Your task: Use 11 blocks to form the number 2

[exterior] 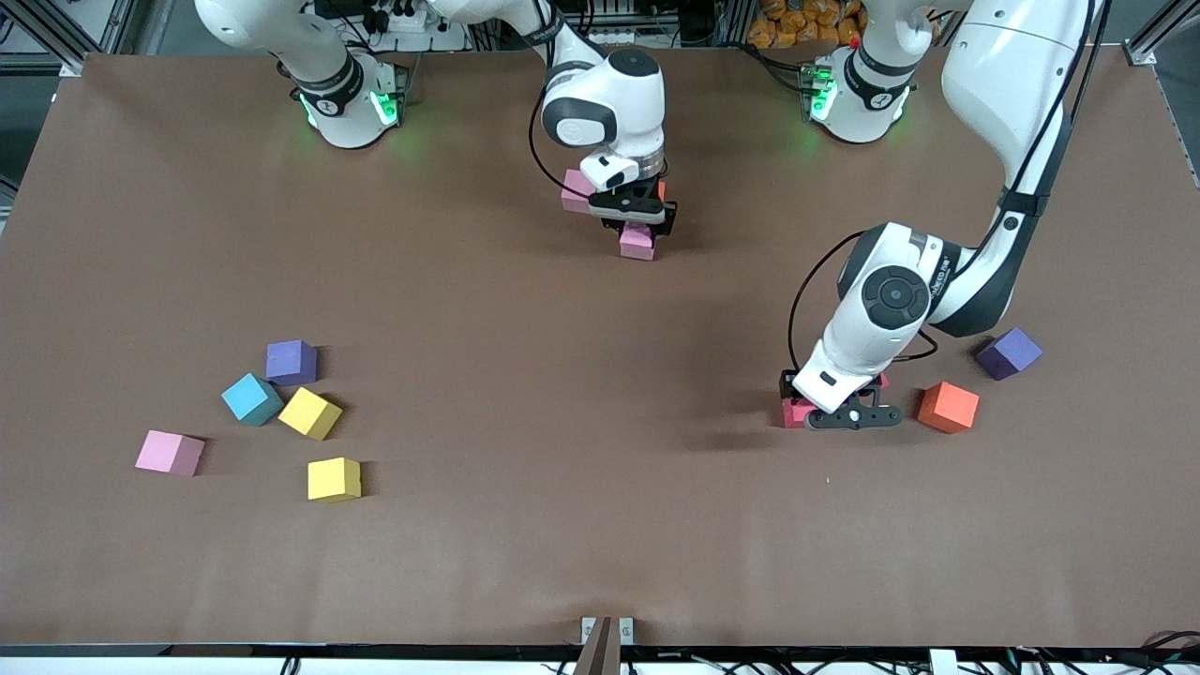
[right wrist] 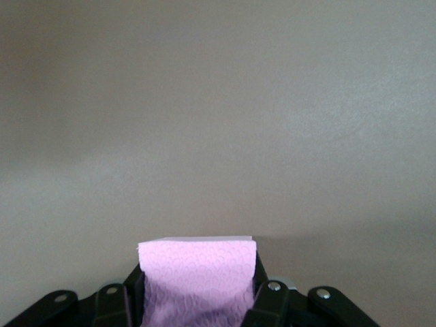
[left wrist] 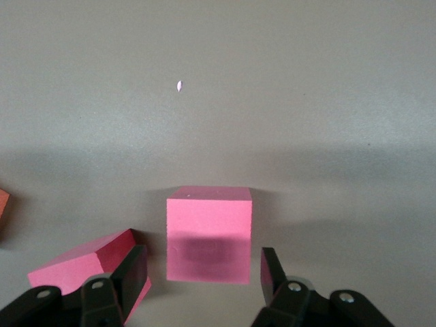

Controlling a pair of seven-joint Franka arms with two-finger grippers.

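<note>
Nearest the front camera I see a yellow block (exterior: 334, 479) toward the right arm's end of the table; just farther back and beside it lie a pink block (exterior: 170, 453), a second yellow block (exterior: 310, 413), a sky-blue block (exterior: 252, 398) and a purple block (exterior: 291, 362), the last three bunched close together; the brown table (exterior: 525, 450) carries them all.

Toward the left arm's end I have the left gripper (left wrist: 204, 276) low at the table, its fingers (left wrist: 133, 272) spread apart on either side of a pink block (left wrist: 208, 234) without pressing it; a second pink block (left wrist: 85, 267) lies tilted just beside, touching the outside of one finger; an orange block (exterior: 948, 407) and another purple block (exterior: 1009, 352) sit near, the purple one farther from the front camera.

Close to the bases, mid-table, the right gripper (right wrist: 199, 289) is clamped on a pink cube (right wrist: 197, 276) held low at the tabletop; whether it rests on the table I cannot tell; another pink piece (exterior: 574, 190) shows just beside the gripper, nearer the bases, and a sliver of an orange-red piece (exterior: 662, 190) shows at the gripper's edge; I see no finished number 2, only these few by the right gripper.
</note>
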